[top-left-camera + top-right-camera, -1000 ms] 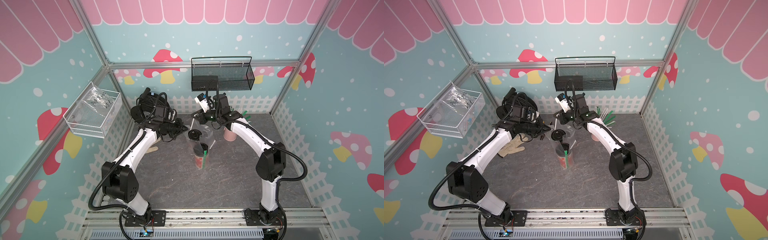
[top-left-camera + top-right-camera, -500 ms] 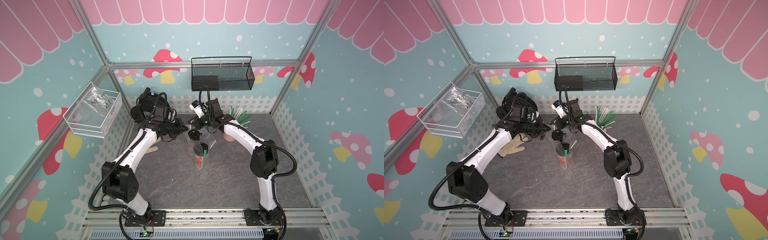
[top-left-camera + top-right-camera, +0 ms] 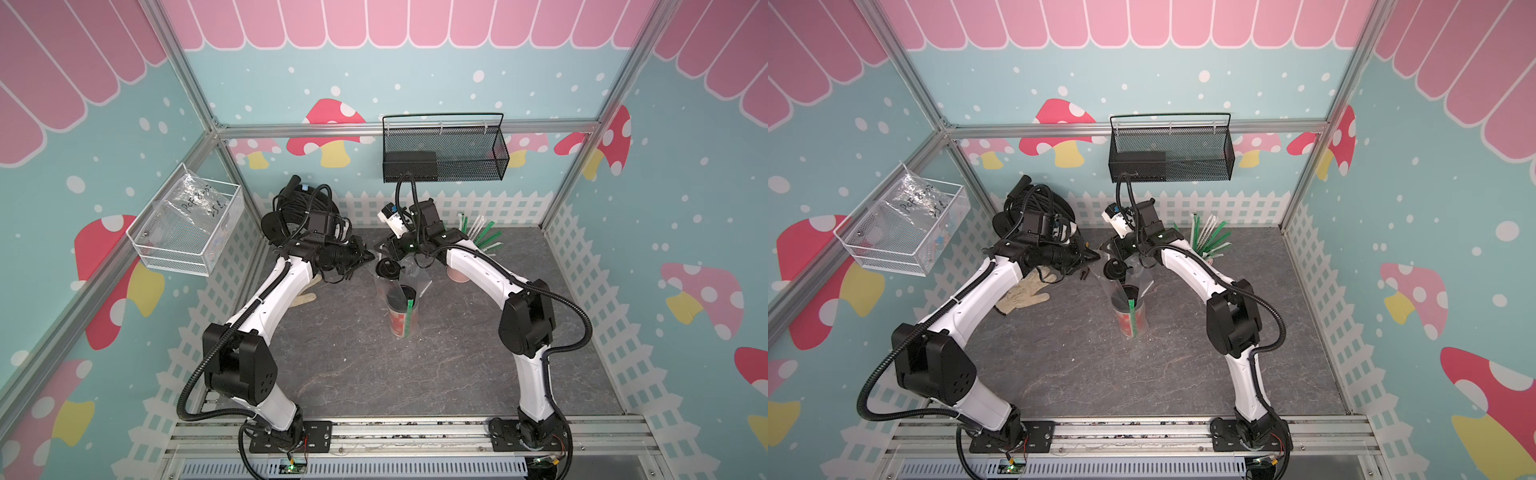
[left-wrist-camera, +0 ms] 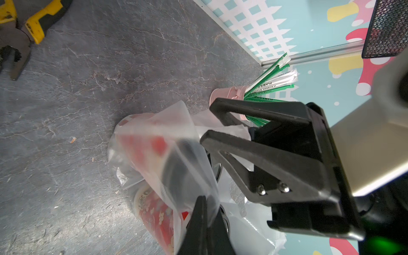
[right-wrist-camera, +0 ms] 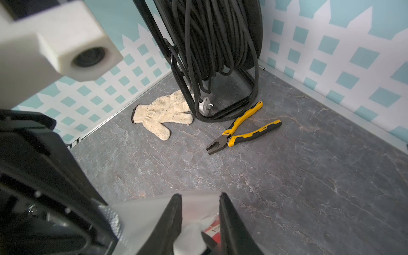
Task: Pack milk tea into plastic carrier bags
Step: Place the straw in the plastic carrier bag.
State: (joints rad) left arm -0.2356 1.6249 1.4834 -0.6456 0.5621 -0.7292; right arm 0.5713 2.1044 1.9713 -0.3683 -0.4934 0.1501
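L fingers [image 4: 204, 207] are clamped tight on a fold of the clear bag [image 4: 174, 123] at its mouth. R fingers [image 3: 387, 251] sit just opposite, tips parted w/ a gap; bag film lies loose btwn them. The bag stands on the bench [image 3: 353, 374] right under both sets of fingers. Inside it the red cup [image 3: 400, 322] is upright, black lid on, w/ a green wrapped straw [image 3: 409, 313] leaning along its side. The second cup [image 3: 387, 268], black lid, is just under the R fingers & just beside the red one. It looks to be inside the film, can't say for sure.

Past the R fingers, toward the back corner: pink pot [image 4: 229, 92] of green & white straws [image 3: 484, 237], mostly hidden from above by the R arm. Behind the L fingers: cable reel [image 5: 220, 44], work glove [image 5: 163, 114] partly covered by the L arm from above, yellow pliers [image 5: 242, 132].

High above the fingers, black mesh basket [image 3: 469, 153] on the back wall w/ a dark box [image 3: 409, 160] in it. The white wire basket [image 3: 178, 257] on the side wall holds a pouch [image 3: 195, 203] w/ handwriting.
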